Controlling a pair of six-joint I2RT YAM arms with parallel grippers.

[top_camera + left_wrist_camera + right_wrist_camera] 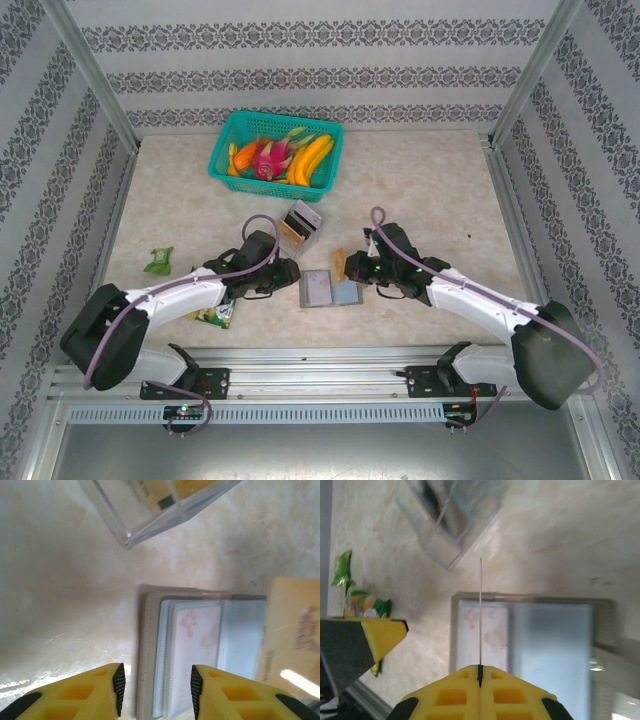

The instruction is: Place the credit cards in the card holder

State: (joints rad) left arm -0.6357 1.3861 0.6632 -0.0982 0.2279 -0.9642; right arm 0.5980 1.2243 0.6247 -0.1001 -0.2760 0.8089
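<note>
Pale marble table (430, 180); holder (332, 291) lies open at centre, slots up. Above it right pincer (480, 669) pinches card (480, 610) edge-on, likely for slotting; left pincer (156, 687) spread at its edge, probably steadying.

The clear box (160, 522) and tan card (295, 630) run off the left wrist view's edges.

Left arm (175, 293): white moulded shell links, black joint housings, bulky black shoulder block.
Right arm (480, 300): matching white-and-black build.
Cables (258, 217): mauve-grey hose arching over each arm.
Left gripper (157, 690): yellow plastic fingers with moulded recesses, black inner pads.
Right gripper (480, 672): same yellow recessed fingers, black corners.
Bases (190, 380): black brackets, red wiring.
</note>
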